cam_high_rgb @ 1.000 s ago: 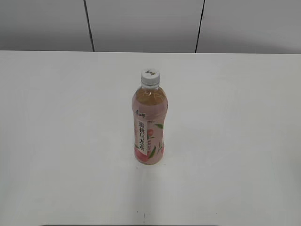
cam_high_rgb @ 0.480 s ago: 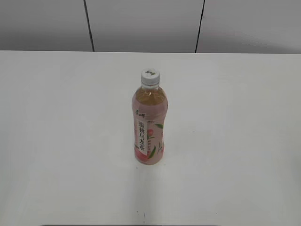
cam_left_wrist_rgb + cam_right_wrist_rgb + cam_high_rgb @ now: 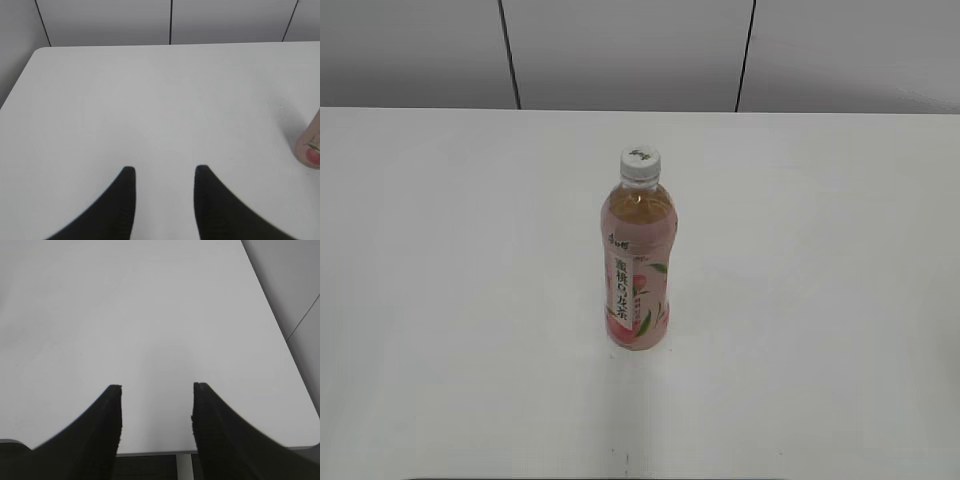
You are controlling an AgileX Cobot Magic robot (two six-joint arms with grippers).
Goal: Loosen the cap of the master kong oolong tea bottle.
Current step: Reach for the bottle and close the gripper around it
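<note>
The master kong oolong tea bottle (image 3: 638, 270) stands upright in the middle of the white table (image 3: 450, 260), with its pink label facing the exterior view. Its white cap (image 3: 640, 163) with a green logo sits on top. Neither gripper shows in the exterior view. My left gripper (image 3: 164, 170) is open and empty above bare table; the bottle's base (image 3: 310, 147) shows at the right edge of the left wrist view. My right gripper (image 3: 156, 386) is open and empty over the table near its front edge; the bottle is out of that view.
A grey panelled wall (image 3: 620, 50) runs behind the table. The table's left edge and rounded far corner (image 3: 37, 50) show in the left wrist view. Its front edge (image 3: 150, 452) and right edge (image 3: 280, 330) show in the right wrist view.
</note>
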